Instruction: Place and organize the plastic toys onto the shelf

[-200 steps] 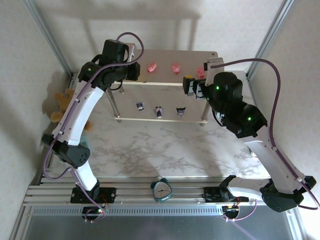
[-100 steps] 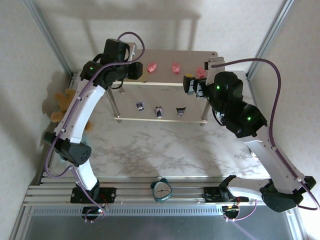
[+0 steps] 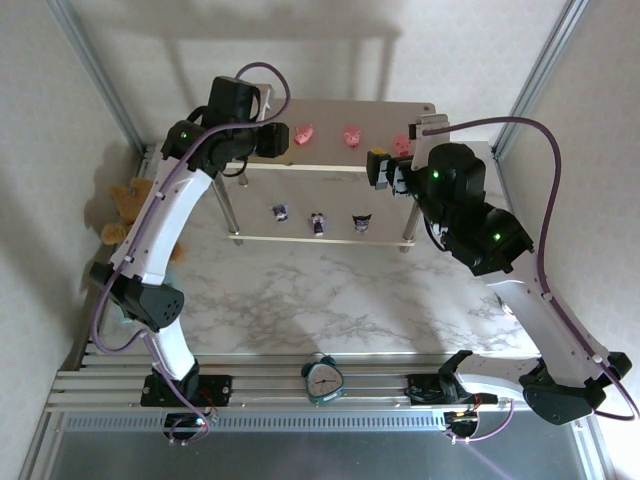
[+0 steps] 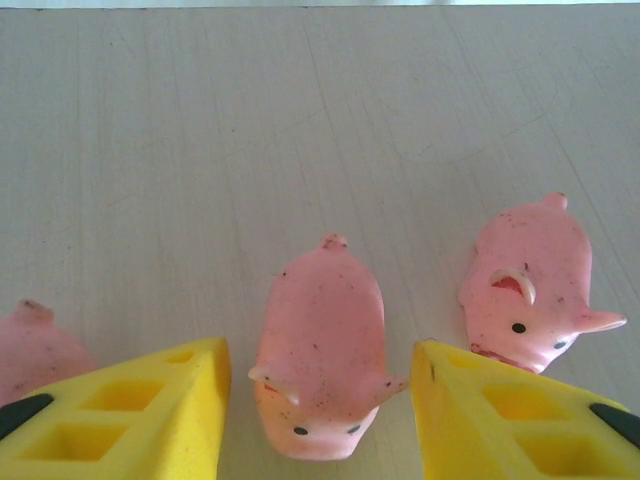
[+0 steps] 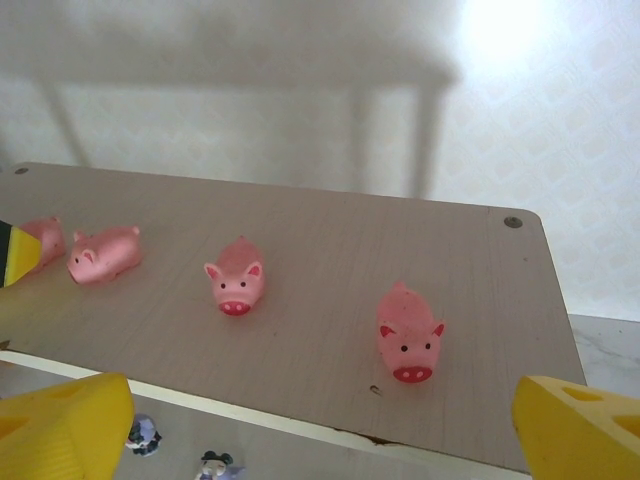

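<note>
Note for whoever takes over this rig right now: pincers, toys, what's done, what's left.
Left pincer: open, straddling a pink pig on the top shelf board, not touching it.
Right pincer: open, empty, hovering at that board's front edge.
Toys: pigs in a row on the top shelf board; three purple figurines on the lower shelf board.
Done: every pig and figurine in view is shelved.
To do: probably back both arms out, check spacing.

L arm [image 3: 160, 215] + R arm [image 3: 480, 230] extended fwd, L fingers [image 4: 120, 415] part-open, R fingers [image 5: 60, 425] wide.
</note>
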Robot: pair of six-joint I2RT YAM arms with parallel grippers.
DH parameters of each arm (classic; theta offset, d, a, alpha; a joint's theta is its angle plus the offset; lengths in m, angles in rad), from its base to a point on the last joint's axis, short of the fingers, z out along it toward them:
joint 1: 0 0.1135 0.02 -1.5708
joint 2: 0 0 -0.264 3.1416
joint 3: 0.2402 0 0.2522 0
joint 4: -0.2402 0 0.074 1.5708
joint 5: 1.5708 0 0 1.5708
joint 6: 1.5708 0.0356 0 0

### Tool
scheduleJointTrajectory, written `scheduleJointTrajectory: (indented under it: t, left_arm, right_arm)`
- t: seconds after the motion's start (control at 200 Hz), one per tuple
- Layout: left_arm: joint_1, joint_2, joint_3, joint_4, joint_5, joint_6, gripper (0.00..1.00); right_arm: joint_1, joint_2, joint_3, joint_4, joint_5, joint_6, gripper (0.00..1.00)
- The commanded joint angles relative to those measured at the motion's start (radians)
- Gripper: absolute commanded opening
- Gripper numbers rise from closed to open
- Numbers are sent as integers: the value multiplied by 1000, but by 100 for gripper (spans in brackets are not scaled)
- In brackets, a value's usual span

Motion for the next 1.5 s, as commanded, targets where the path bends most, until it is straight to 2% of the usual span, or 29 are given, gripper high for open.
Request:
scheduleJointTrajectory:
  t: [0.0,0.29,0.616,0.731,0.801,0.836,1.011,1.201,1.497]
  left_arm:
    - [8,-10,31,16,-19,-6,51]
    - [6,-39,30,86,-5,-18,48]
    - [6,-102,34,214,-85,-10,49]
    - [3,-73,89,173,-67,6,38]
    - [-4,-35,149,116,-65,25,21]
    - [-7,-16,180,86,-60,30,17]
    - [-44,19,233,17,-42,48,16]
    - [-107,35,231,36,7,51,16]
    - [-132,68,230,41,24,30,15]
  right_arm:
    - [-8,-18,-10,40,26,-11,98]
    - [-7,-21,-12,43,24,-10,98]
    - [-8,-18,0,34,36,-16,98]
    - [-9,-20,9,27,43,-17,95]
    - [-9,-20,15,22,42,-17,93]
    - [-9,-20,18,17,44,-16,92]
    - [-9,-28,31,-3,44,-7,88]
    - [-10,-32,38,-7,43,8,86]
    - [-9,-31,51,-22,32,26,86]
